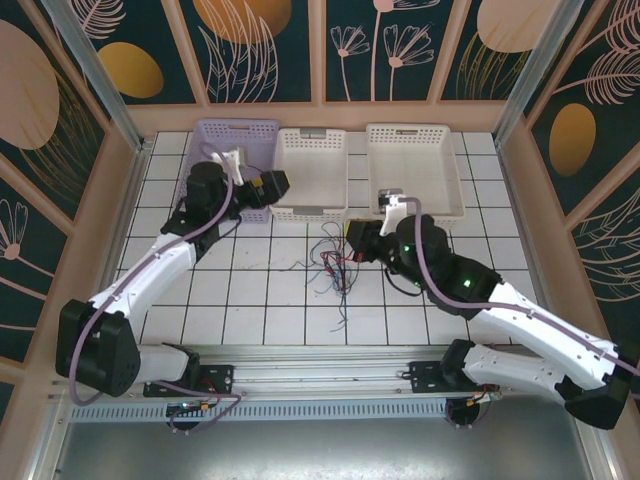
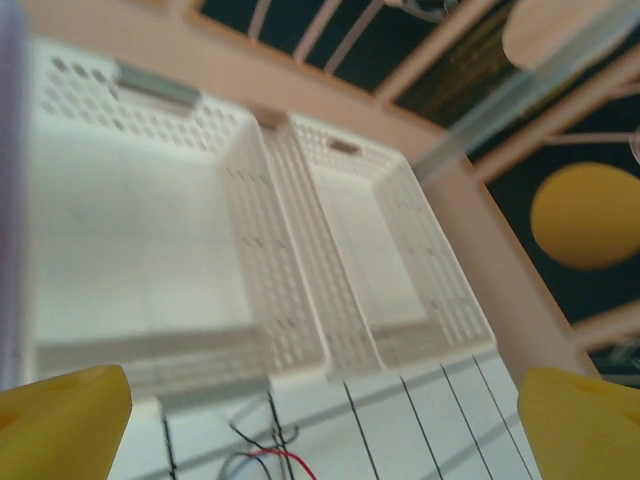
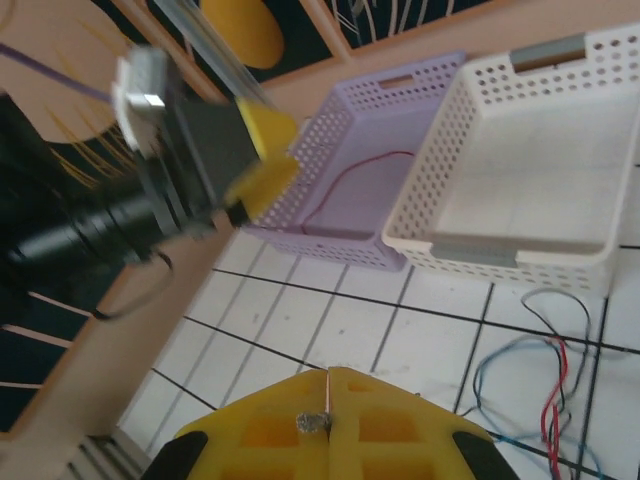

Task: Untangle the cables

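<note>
One red cable (image 3: 345,190) lies alone in the lilac basket (image 3: 330,248) at the far left corner of the tabletop (image 1: 250,300). The other cables (image 1: 335,262), red, dark and blue-teal, sit in a loose knot near the middle, just in front of the middle basket (image 1: 312,165). The left gripper (image 1: 268,185) hangs over the seam between those two baskets, its fingers (image 2: 60,425) spread wide with nothing between them. The right gripper (image 3: 328,425) sits high at the right side of the knot with its fingers pressed together. A thin line shows at their seam, but I cannot tell whether it is a pinched wire. The step in hand looks like fetching the next strand. The left gripper would do best to come down on the knot's left fringe and pick a strand whose free end lies clear. It should close on that one only and draw it slowly toward the left edge while the right gripper anchors the rest. Pulling along the strand, not across it, should keep loops from tightening. The wires are thin and limp, so a shallow pinch may slip or drag the whole knot. The middle basket's perforated front wall stands close behind the knot and could snag a lifted strand. The right basket (image 1: 415,160) stands beside it along the far edge, and the right arm covers the knot's right side.
</note>
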Available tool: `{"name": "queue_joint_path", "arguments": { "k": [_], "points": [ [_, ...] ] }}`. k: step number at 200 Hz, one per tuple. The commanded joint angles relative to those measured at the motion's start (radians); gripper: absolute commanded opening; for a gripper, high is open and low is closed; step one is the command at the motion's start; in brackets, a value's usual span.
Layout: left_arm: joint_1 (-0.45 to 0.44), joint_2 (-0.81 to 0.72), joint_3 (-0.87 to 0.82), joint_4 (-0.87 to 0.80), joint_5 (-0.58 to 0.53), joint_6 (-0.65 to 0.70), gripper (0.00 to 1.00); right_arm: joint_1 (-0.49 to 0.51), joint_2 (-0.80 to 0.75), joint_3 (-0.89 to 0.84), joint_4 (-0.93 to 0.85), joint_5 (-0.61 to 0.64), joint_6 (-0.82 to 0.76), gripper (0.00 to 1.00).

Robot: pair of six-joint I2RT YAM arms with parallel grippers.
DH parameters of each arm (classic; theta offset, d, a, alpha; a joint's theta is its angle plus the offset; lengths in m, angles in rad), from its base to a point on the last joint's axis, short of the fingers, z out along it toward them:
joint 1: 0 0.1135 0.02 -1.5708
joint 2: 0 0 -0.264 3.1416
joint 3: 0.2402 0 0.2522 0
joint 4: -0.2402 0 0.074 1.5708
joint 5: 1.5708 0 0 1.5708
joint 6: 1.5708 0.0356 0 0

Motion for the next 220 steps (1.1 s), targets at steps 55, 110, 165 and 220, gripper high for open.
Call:
{"name": "queue_joint_path", "arguments": {
  "k": [55, 110, 165, 220],
  "points": [
    [-0.086, -0.288, -0.394, 0.312, 0.18, -0.199, 0.98, -0.197, 0.0, 0.096, 0.036, -0.382, 0.028, 0.0],
    [-0.23, -0.301, -0.563, 0.504, 0.168, -0.239, 0.98, -0.224, 0.027, 0.139, 0.065, -0.48, 0.057, 0.0],
    [-0.359, -0.277, -0.519, 0.555, 0.138, -0.203, 0.91, -0.224, 0.037, 0.115, 0.102, -0.513, 0.087, 0.0],
    [-0.416, -0.233, -0.542, 0.614, 0.117, -0.216, 0.83, -0.223, 0.042, 0.103, 0.136, -0.542, 0.105, 0.0]
  ]
}}
